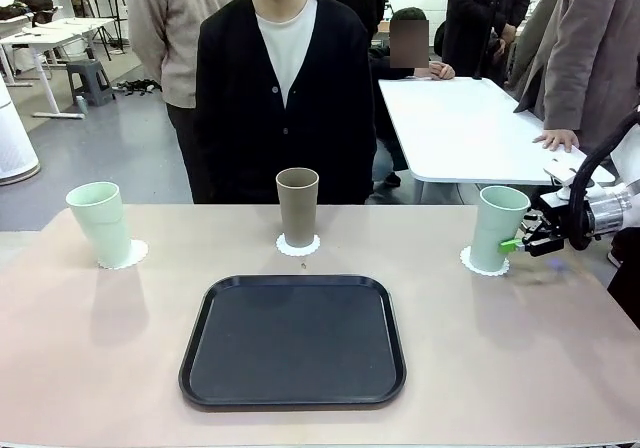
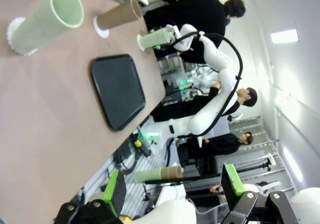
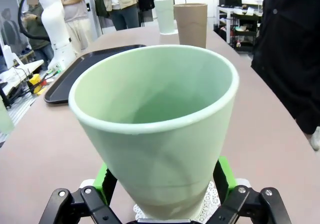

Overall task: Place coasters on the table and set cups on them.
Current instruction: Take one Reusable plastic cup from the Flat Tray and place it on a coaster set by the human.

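Close ahead of the right gripper [image 1: 524,243], its jaws spread wide to either side, a mint cup [image 1: 497,227] stands on a coaster [image 1: 470,262] on the worktop [image 1: 120,368]. Beyond it sit the black tray [image 1: 293,341], a tan cup [image 1: 297,206] and another mint cup [image 1: 100,222], both cups on coasters. The left gripper [image 2: 175,186] hangs wide open, well apart from them

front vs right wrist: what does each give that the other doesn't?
Front alone: all three cups seated on coasters, namely the left mint cup on its coaster, the tan cup on its coaster and the right mint cup on its coaster, with the whole black tray nearer.

Right wrist alone: the right gripper with a green pad either side of the right mint cup's base, jaws open, and the cup's inside.

Both: the three cups, the tray, the table.
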Tool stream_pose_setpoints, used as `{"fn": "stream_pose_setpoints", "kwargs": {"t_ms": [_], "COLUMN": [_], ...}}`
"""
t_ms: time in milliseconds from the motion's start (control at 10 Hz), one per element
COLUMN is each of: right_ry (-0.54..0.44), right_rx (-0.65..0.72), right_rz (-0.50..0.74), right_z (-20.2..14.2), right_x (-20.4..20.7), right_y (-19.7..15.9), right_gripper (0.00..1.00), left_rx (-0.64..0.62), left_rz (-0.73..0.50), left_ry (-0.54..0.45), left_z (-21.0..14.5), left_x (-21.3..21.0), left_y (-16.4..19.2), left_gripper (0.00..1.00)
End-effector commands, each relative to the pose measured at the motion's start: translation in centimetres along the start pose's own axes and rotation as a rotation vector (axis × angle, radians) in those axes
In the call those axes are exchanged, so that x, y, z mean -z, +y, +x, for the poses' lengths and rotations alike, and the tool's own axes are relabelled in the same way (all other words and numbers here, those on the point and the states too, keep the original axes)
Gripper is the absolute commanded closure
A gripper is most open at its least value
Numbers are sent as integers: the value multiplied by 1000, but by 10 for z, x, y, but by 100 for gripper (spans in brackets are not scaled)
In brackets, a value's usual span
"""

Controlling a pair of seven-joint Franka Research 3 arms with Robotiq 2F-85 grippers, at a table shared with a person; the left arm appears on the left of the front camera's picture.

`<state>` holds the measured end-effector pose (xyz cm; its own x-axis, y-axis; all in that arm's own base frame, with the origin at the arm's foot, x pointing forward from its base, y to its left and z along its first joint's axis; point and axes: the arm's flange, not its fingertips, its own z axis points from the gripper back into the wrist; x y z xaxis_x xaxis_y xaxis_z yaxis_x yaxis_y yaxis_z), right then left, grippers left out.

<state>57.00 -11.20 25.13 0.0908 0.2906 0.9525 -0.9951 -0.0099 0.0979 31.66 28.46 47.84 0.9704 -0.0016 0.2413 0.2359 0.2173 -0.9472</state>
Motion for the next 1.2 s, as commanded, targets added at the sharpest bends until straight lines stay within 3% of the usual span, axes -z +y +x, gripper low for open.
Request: {"fn": "stream_pose_setpoints", "kwargs": {"t_ms": [0,300,800,1100], "right_ry": [87,202,387,616], "right_rx": [7,31,148,231], "right_rz": [13,-10,-214,-301], "right_z": [6,17,47,114], "right_x": [-3,-13,-42,-36], "right_y": [4,18,45,105], "right_gripper": [0,0,0,0], "left_rx": [11,11,11,11], "left_rz": [-7,-7,-7,-7], "left_ry": [-7,-7,-7,-7], "left_z": [-2,-2,-2,-2], "left_x": [-5,-5,-5,-5], "left_y": [-4,-4,-4,-4], "left_gripper": [0,0,0,0]}}
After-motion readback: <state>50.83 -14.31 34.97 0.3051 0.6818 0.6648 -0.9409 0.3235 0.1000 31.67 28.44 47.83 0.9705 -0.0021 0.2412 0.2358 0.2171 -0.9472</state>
